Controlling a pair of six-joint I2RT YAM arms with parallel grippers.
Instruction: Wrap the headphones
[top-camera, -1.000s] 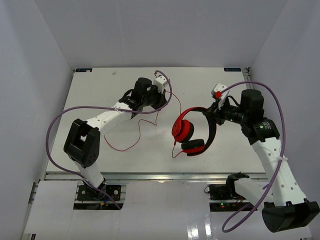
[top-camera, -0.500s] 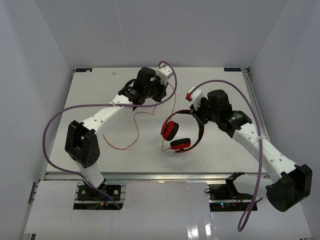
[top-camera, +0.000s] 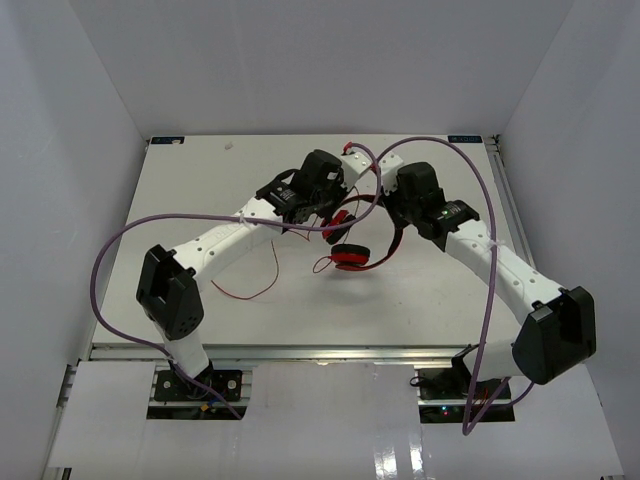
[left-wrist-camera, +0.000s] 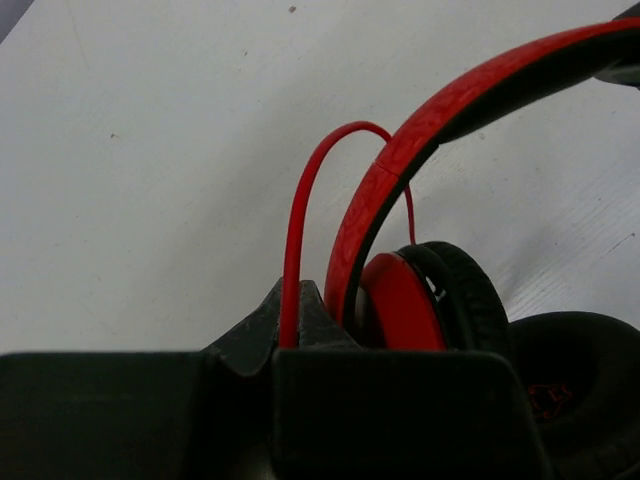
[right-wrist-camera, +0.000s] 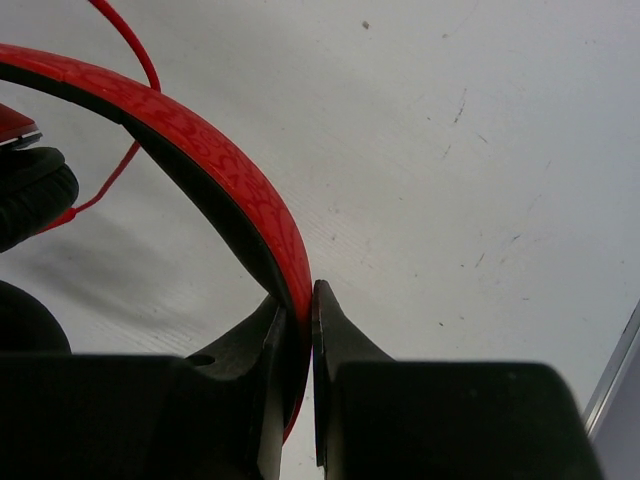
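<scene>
Where the slack of the cord (left-wrist-camera: 293, 240) trailed over the near-left counter (top-camera: 440, 300), it rose to the left hand (left-wrist-camera: 290, 325), pinched shut on it just beside the headband (left-wrist-camera: 372, 200). The headphones (top-camera: 352, 256) hung mid-counter, cups down. The band arched back to the right hand (right-wrist-camera: 298, 315), clamped on it. The counter was flat and scuffed, and winding room between the wrists looked tight.

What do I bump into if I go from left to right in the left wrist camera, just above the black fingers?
red cord → red headband → red ear cup → black ear cushion → second black ear cushion
</scene>
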